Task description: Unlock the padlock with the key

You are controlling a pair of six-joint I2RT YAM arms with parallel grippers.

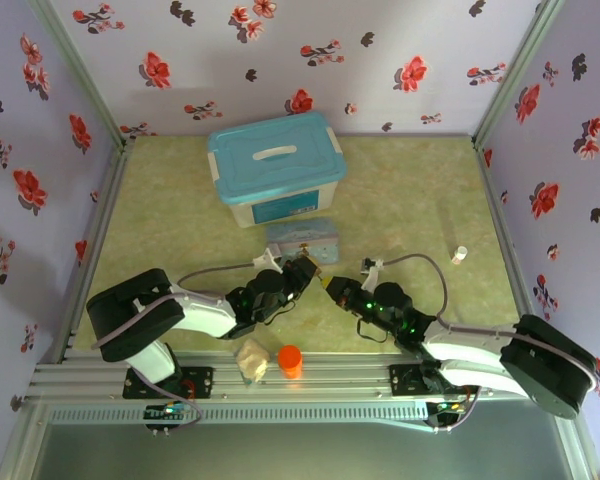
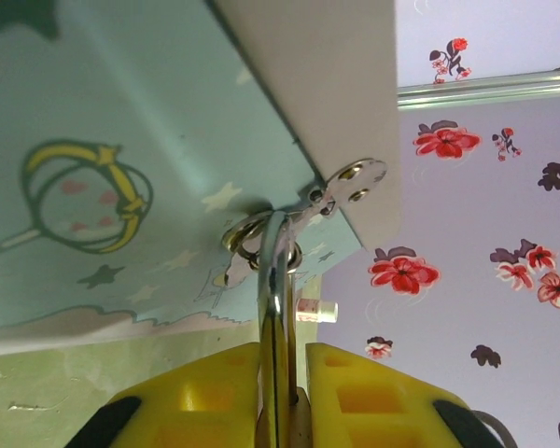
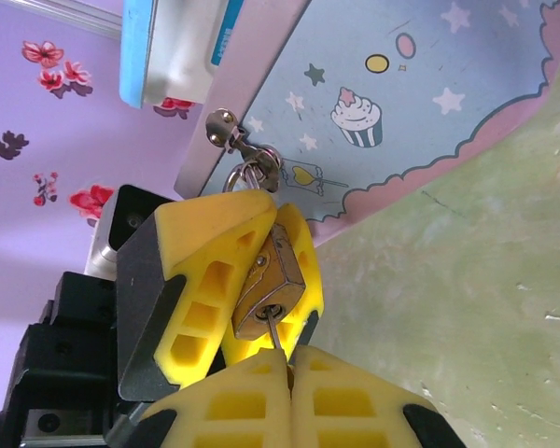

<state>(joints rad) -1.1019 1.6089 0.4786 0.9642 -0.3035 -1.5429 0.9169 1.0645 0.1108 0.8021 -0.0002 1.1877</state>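
Left fingers (image 3: 201,271), the yellow ones, are pressed shut on the little brass padlock (image 3: 266,285), gripping its body from both sides and holding it up off the bench (image 3: 467,308) right against the front of the pale-blue cartoon tin (image 3: 429,112). From the left wrist you see the lock edge-on, its silvery shackle running up from between the closed left fingers (image 2: 205,392) and through the ring of the tin's metal hasp (image 2: 350,182). The right fingers (image 3: 229,411) come in from below, closed tight with no gap between them, pinching the key (image 3: 276,334). Only its thin grey shaft shows, and the tip sits in the keyhole on the padlock's bottom face. From above, the two arms meet nose to nose just in front of the tin (image 1: 302,238). A white storage box with a blue lid (image 1: 275,165) stands behind it, an orange cylinder (image 1: 290,360) stands at the near edge, and a small white tube (image 1: 459,254) lies well off to the right.
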